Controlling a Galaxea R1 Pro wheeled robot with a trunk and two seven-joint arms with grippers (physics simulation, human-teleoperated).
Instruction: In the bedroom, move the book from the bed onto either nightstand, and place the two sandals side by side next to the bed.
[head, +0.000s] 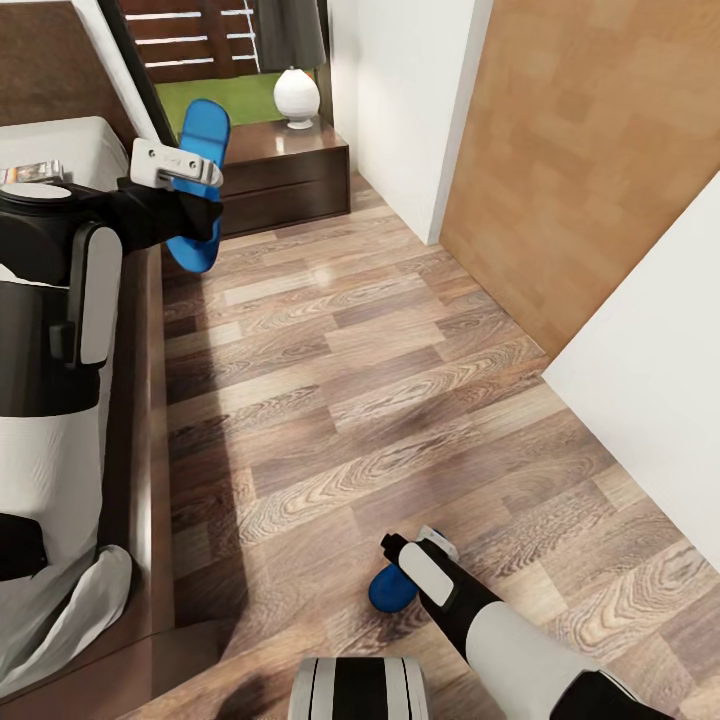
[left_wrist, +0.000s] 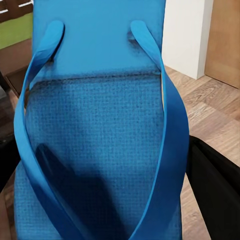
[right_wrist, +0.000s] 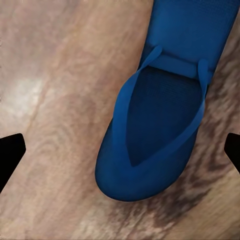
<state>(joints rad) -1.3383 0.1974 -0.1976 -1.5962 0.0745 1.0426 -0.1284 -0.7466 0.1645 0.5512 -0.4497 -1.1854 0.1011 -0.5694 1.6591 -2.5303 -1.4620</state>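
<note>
So the left gripper (head: 185, 200) has one bright blue flat rubber sandal (head: 203, 150) pinched between its fingers, held up off the wood-plank floor (head: 380, 370) right by the side edge of the dark brown wooden bed with the light grey mattress (head: 60, 150); just past it sits the low dark brown glossy two-drawer nightstand (head: 290, 175) with a white round lamp (head: 296, 97) on top; the other blue sandal (right_wrist: 160, 125) lies flat on the floor under the right gripper (head: 412, 548), whose fingers are spread wide either side of it, not touching; the thin paperback book (head: 30, 173) is on the mattress near the headboard end.
</note>
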